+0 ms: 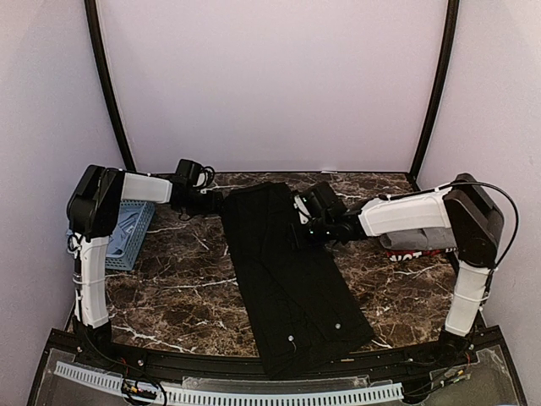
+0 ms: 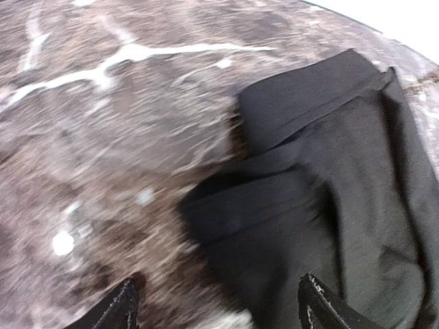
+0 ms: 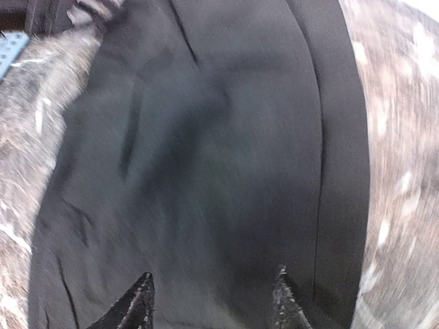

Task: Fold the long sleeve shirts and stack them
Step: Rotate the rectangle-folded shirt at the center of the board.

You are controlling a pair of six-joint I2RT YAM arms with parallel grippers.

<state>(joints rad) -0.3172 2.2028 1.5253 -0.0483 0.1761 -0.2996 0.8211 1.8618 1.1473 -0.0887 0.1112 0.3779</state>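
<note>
The black shirt point(image 1: 287, 271) lies as a long folded strip from the back middle of the table to the near edge, small pale buttons showing near its front end. My left gripper point(image 1: 215, 200) is open and empty at the shirt's far left corner; in the left wrist view the shirt's folded corner point(image 2: 322, 192) lies between and ahead of the fingers. My right gripper point(image 1: 300, 222) is open and empty over the shirt's far right edge; the right wrist view shows black cloth point(image 3: 206, 157) under the fingers. A grey shirt point(image 1: 418, 239) on a red-edged, white-lettered one point(image 1: 410, 253) lies under my right arm.
A light-blue lattice basket point(image 1: 127, 233) stands at the left edge behind my left arm; a corner of it shows in the right wrist view point(image 3: 10, 51). The dark marble table point(image 1: 186, 288) shows bare on both sides of the shirt. Tent poles and pale walls close the back.
</note>
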